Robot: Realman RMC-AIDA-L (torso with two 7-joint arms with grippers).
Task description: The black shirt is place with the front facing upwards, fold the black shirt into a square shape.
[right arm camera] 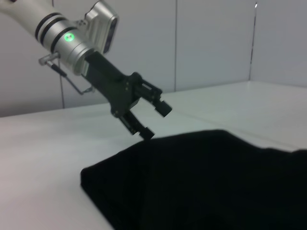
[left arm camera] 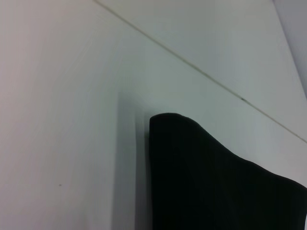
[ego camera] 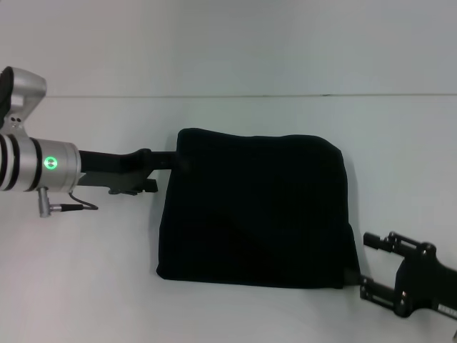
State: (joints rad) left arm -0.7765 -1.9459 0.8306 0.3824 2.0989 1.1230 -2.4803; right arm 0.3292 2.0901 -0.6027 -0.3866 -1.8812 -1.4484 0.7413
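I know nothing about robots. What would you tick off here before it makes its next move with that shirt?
1. Black shirt folded to a compact, roughly square block on the table: ok.
2. Left end effector open and off the cloth, just above the shirt's far left corner: ok.
3. Right end effector open, at the shirt's near right corner: ok.
4. Cloth caught on the right fingers: cannot tell, they sit right against the edge.
5. Edges tidy: mostly ok; the near right corner sticks out a little.
6. Front lettering facing up: cannot tell, none shows.

White table point(ego camera: 86, 271); folded black shirt point(ego camera: 257, 207) flat on it.
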